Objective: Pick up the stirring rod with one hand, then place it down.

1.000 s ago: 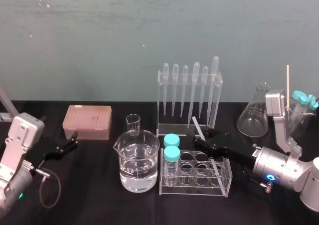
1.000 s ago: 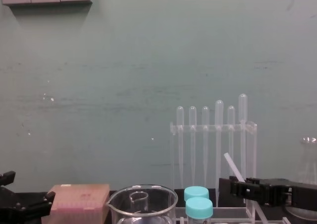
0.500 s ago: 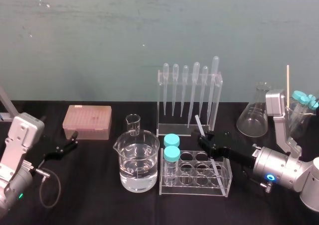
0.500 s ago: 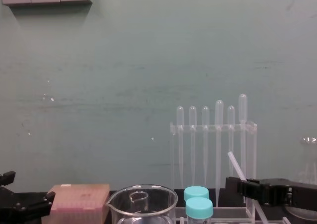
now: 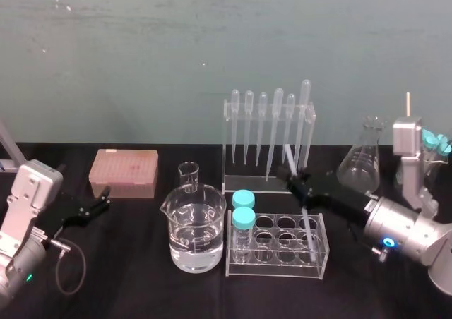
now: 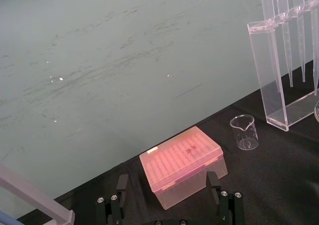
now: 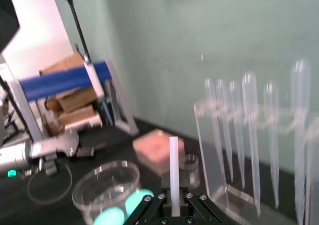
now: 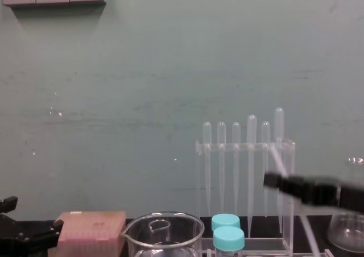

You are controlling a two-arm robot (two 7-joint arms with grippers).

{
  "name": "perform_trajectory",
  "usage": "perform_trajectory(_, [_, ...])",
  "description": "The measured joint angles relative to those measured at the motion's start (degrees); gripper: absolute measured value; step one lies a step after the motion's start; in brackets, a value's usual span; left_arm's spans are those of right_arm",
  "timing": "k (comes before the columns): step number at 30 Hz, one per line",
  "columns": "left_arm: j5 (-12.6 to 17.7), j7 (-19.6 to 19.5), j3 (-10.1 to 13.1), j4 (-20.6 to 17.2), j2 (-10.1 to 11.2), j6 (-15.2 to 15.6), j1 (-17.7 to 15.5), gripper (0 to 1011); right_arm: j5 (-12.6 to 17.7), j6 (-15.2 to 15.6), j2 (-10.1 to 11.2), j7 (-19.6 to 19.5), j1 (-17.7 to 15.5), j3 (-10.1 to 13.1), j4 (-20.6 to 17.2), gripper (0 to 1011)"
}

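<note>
Since a second ago the right gripper [image 5: 292, 178] has risen and drawn back toward the pipette rack [image 5: 268, 132], taking the stirring rod [image 7: 173, 170] up with it and tipping it steeper. At far left, the left gripper [image 5: 90, 207] lies parked on the table with its fingers apart, near the pink tip box [image 5: 123, 172]. Next come the large beaker [image 5: 193, 229] of clear liquid and the tube rack [image 5: 277, 257] with two blue-capped tubes [image 5: 243, 217]. The right gripper is clamped on the rod partway along. The rod's upper end is close before the pipettes, and its lower end slants down at the tube rack's right end; whether it has cleared the well I cannot tell. The conical flask [image 5: 360, 165] stands beyond to the right. If the lower end is still in the well, any sideways move could drag or tip the tube rack. More backward travel could knock the pipettes, and so smooth and thin a rod may swivel or slip in the pinch.
</note>
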Motion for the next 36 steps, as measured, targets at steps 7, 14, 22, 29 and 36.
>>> perform_trajectory(7, [0.00,0.00,0.00,0.00,0.00,0.00,0.00,1000,-3.48,-9.10,-0.13,-2.52,-1.87,3.20,-4.65,67])
perform_trajectory(14, [0.00,0.00,0.00,0.00,0.00,0.00,0.00,1000,-10.09,-22.12,-2.48,-4.87,-2.12,5.06,-3.14,67])
perform_trajectory(22, [0.00,0.00,0.00,0.00,0.00,0.00,0.00,1000,-10.64,-32.51,-6.24,-3.10,-1.49,6.84,3.37,67])
perform_trajectory(29, [0.00,0.00,0.00,0.00,0.00,0.00,0.00,1000,-9.48,-33.70,-7.82,-1.55,-1.82,7.69,7.13,67])
perform_trajectory(36, [0.00,0.00,0.00,0.00,0.00,0.00,0.00,1000,-9.43,-33.43,-7.85,-1.51,-1.88,7.74,7.27,67])
